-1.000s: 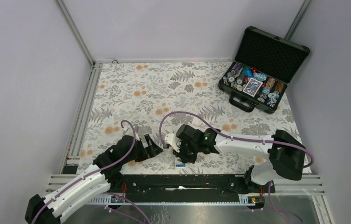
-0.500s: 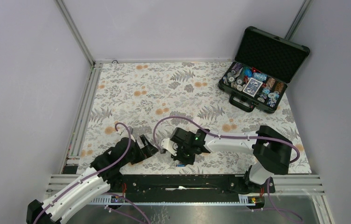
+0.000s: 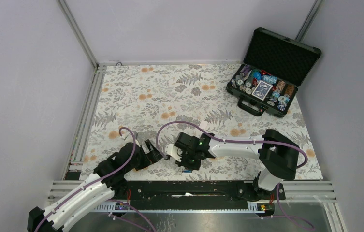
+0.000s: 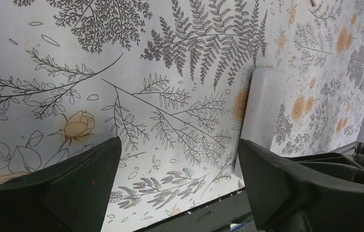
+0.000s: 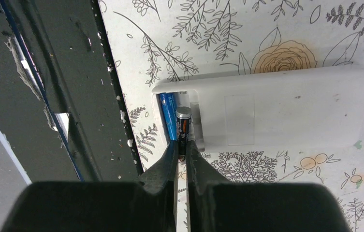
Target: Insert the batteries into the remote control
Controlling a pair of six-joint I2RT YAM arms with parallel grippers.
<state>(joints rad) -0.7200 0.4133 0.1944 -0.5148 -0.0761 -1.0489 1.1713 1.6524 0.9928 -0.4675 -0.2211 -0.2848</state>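
Note:
The remote control [image 5: 286, 108] lies back-up on the floral mat, and its open battery bay faces the mat's front edge. One of the batteries, a blue one [image 5: 168, 116], lies in the bay. My right gripper [image 5: 181, 151] is shut on the near end of a black battery [image 5: 183, 125], whose far end is in the bay beside the blue one. My left gripper [image 4: 180, 164] stands wide open just left of the remote [image 4: 264, 104] with only mat between its fingers. From above, the right gripper [image 3: 185, 163] hides most of the remote, and the blue battery [image 3: 187, 170] shows beside it.
The black front rail [image 5: 73, 87] runs right beside the remote's bay end. An open black case [image 3: 267, 77] full of poker chips and a card deck stands at the far right. Metal frame rails [image 3: 85, 116] border the mat on the left.
My right arm has come down a little, and its gripper is still over the remote. The left arm drew back slightly and still stands open.

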